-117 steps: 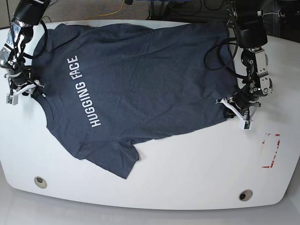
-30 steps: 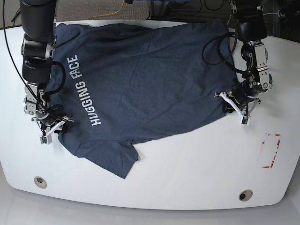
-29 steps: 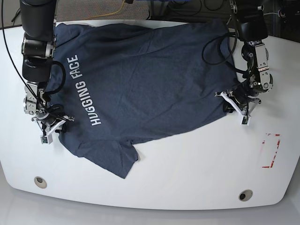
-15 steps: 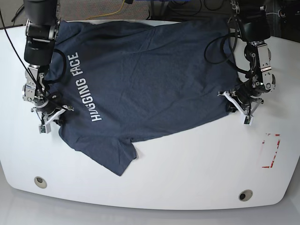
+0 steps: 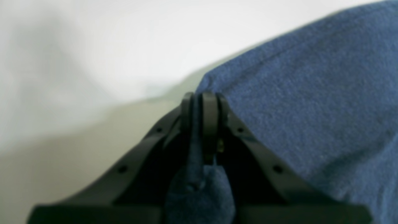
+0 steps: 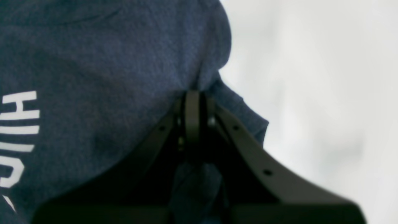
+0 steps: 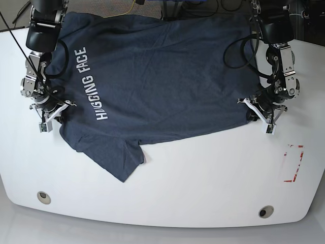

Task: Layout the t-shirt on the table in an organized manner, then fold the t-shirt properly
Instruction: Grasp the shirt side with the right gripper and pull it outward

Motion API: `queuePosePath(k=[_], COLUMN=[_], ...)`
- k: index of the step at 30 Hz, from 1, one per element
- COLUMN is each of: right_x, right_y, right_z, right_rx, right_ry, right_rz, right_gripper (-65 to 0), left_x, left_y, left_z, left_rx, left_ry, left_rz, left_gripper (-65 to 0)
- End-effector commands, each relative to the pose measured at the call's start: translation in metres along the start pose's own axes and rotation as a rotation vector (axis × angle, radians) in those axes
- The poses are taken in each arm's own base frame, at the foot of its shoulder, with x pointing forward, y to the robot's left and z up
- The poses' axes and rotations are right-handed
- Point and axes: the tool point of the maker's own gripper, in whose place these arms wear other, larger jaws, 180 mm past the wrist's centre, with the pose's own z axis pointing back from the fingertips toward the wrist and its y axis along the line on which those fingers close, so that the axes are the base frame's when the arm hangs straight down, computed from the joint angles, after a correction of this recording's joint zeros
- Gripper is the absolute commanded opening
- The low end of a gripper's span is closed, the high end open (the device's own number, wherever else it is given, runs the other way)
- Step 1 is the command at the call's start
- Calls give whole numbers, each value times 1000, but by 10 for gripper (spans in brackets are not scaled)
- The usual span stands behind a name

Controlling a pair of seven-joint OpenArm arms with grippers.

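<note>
The dark navy t-shirt (image 7: 162, 81) lies spread across the white table (image 7: 203, 173), print side up, with "HUGGING FACE" (image 7: 91, 84) running near its left end. My left gripper (image 7: 260, 118) is shut on the shirt's hem corner at the right; the left wrist view shows its jaws (image 5: 202, 105) pinching blue fabric (image 5: 311, 109). My right gripper (image 7: 51, 114) is shut on the shirt's edge at the left, below the lettering; the right wrist view shows its jaws (image 6: 192, 102) clamping fabric (image 6: 108, 77). One sleeve (image 7: 119, 157) sticks out toward the front.
A red tape rectangle (image 7: 293, 162) marks the table at the right. Two round grommet holes (image 7: 43, 197) (image 7: 265, 211) sit near the front edge. Cables hang by the left arm (image 7: 277, 46). The shirt's far edge hangs over the table's back edge.
The left gripper has kept its hold, and the right one has closed on the shirt and moved toward the back of the table, dragging the shirt that way. The right gripper first travelled from the collar area down the shirt's left edge.
</note>
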Motion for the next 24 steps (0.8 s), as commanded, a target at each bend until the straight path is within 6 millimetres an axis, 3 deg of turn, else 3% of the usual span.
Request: queuePosePath(k=[1,4,7,12,18,24], right_x=[-17,-5,11,46,88,105], right_y=[-5,-4,-2,3,-2,-12], right_z=[7,12,18,28,33,18], right_rx=[-32,-39,-44,-52,-70,-67], right_ry=[96,76,49,-31,-104,-110], right_rz=[33,46,76,125,154,81], right_gripper=[-650,-621,-538,-335,-146,-134], left_x=[-9,-9,-9,-9,-9,-9], left_y=[8,8,8,7,7,8], left_z=[2,2,2,2,2,2], left_rx=[30,30,30,29,29,30], left_ry=[54,54,54,55,55,57], left_rz=[-19,-19,-19,-20,-20,-21], left_gripper=[-619,-619,-619,-619,-619,-619])
